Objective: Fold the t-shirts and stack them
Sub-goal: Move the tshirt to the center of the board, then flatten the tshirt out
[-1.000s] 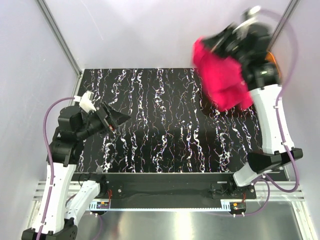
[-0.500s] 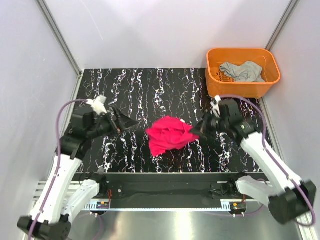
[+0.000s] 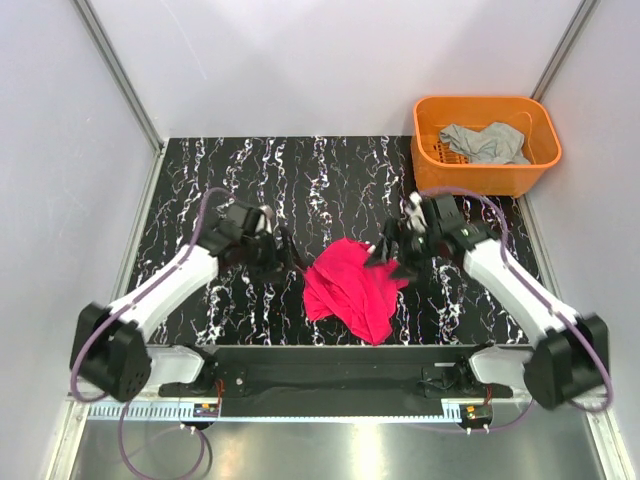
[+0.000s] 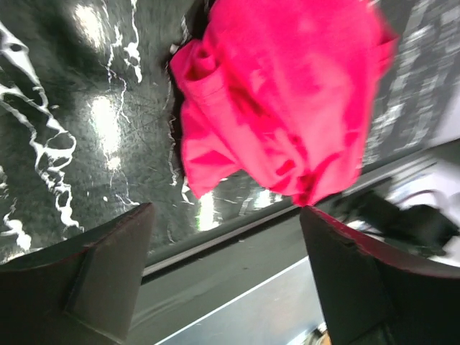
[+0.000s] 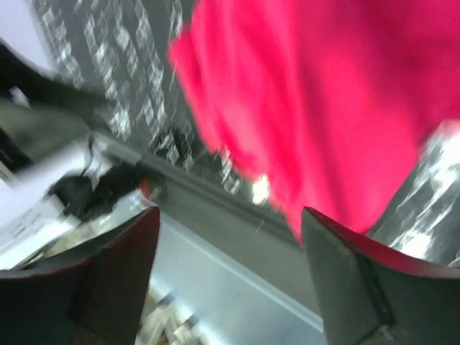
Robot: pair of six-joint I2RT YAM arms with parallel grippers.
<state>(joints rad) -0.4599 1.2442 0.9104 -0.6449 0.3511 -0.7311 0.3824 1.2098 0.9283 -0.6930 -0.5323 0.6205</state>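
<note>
A crumpled pink-red t-shirt (image 3: 352, 287) lies in a heap on the black marbled table (image 3: 250, 170), near its front edge. My left gripper (image 3: 287, 262) sits just left of the heap, jaws open and empty. In the left wrist view the t-shirt (image 4: 280, 93) lies ahead of the left gripper (image 4: 226, 273). My right gripper (image 3: 386, 256) hovers at the heap's upper right edge, open. The right wrist view is blurred, with the t-shirt (image 5: 323, 93) beyond the right gripper (image 5: 230, 280); nothing lies between its fingers. A grey t-shirt (image 3: 487, 142) lies in the orange basket (image 3: 487, 104).
The orange basket stands at the table's back right corner. A black rail and metal frame (image 3: 330, 365) run along the front edge, just below the heap. Grey walls close in the left, right and back.
The right arm swung the pink-red t-shirt from above the basket down to the table's front middle and let go. The left arm reached right toward the heap.
</note>
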